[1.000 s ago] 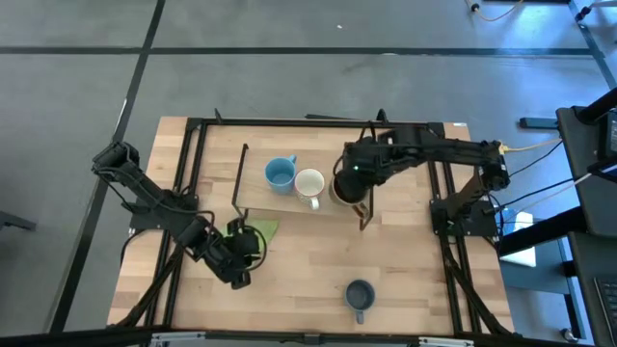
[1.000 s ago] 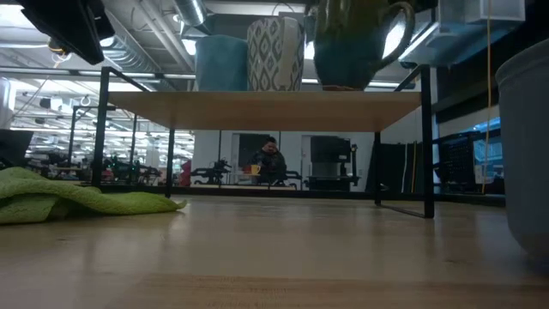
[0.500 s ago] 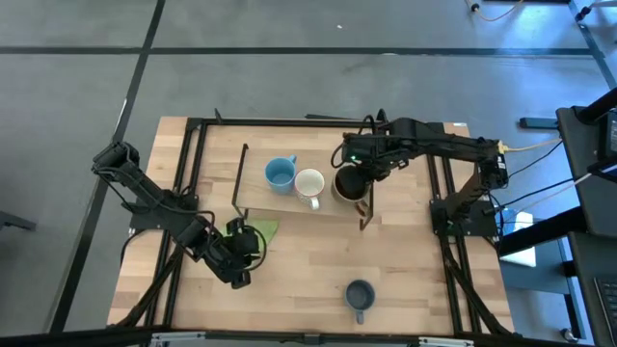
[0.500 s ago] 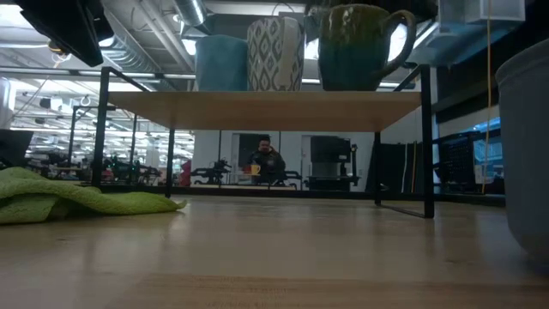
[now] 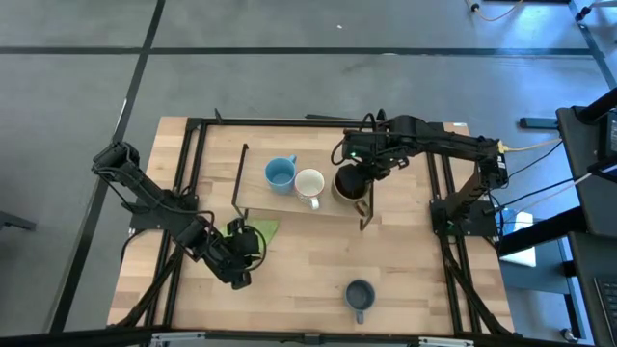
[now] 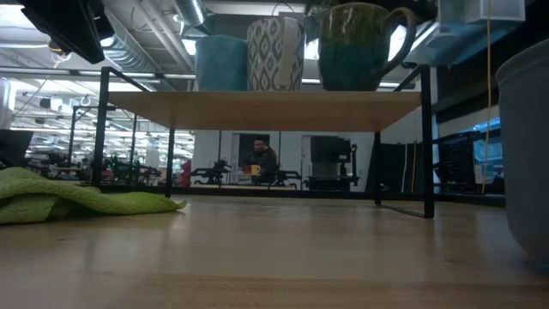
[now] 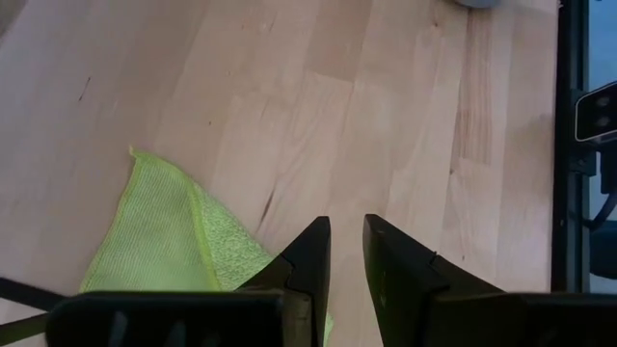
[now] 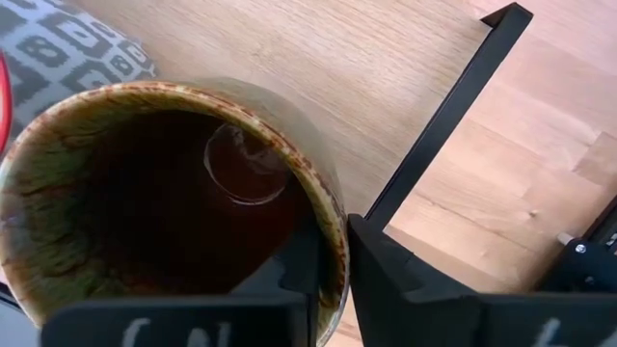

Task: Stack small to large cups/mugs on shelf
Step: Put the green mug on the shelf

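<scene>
The brown mug (image 5: 348,183) stands on the shelf (image 5: 253,200) at its right end, next to the white mug (image 5: 309,183) and the light blue mug (image 5: 280,173), so three of the four are in a row. The step in hand looks like the release of the brown mug. The right tool (image 8: 331,253) straddles its rim, one finger inside and one outside, the rim filling the narrow gap; whether it grips or has let go I cannot tell.

The next move calls for a straight lift clear of the rim, since any sideways drag could tip the mug. The mug sits close to the shelf's right edge, with the black wire frame (image 8: 445,114) just beside it, so there is little room on that side.

The grey-blue mug (image 5: 359,295) waits on the desk (image 5: 308,260) near the front edge, well apart from the shelf, with open wood all around it.

The left tool (image 7: 345,253) hangs over the desk beside the green cloth (image 7: 159,241), fingers slightly apart and holding nothing.
</scene>
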You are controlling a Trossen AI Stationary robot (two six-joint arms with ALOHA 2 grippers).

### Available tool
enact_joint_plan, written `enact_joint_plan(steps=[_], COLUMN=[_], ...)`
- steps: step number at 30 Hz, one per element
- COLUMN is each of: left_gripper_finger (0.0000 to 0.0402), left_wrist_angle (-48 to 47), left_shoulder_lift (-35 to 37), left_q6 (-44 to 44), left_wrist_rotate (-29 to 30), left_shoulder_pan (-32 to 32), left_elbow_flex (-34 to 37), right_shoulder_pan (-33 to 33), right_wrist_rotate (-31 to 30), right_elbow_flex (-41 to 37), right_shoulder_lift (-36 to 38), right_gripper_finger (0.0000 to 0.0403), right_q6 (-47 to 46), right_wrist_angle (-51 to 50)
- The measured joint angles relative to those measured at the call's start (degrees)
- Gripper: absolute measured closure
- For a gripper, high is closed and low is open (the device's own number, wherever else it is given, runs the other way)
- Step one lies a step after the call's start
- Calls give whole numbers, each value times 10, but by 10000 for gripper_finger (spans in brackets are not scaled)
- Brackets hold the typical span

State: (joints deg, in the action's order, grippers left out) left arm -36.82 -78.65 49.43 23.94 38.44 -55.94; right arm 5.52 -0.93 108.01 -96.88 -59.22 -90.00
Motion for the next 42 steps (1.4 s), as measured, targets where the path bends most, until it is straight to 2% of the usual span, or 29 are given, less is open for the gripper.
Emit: enact_joint_plan(steps=[8, 23, 42], left_gripper_finger=[341, 341, 341], left_wrist_angle=[0, 0, 0], left_shoulder_lift=[0, 0, 0], left_q6=[0, 1, 0], left_wrist_rotate=[0, 0, 6], left_shoulder_pan=[0, 0, 0], left_elbow_flex=[0, 0, 0], right_shoulder_pan=[1, 26, 26], right_wrist_rotate=[2, 3, 4], right_elbow_flex=[0, 0, 0], right_shoulder_lift=[0, 0, 0], right_gripper_finger=[339, 337, 329], right_q6=[10, 41, 94], right_wrist_angle=[3, 12, 0])
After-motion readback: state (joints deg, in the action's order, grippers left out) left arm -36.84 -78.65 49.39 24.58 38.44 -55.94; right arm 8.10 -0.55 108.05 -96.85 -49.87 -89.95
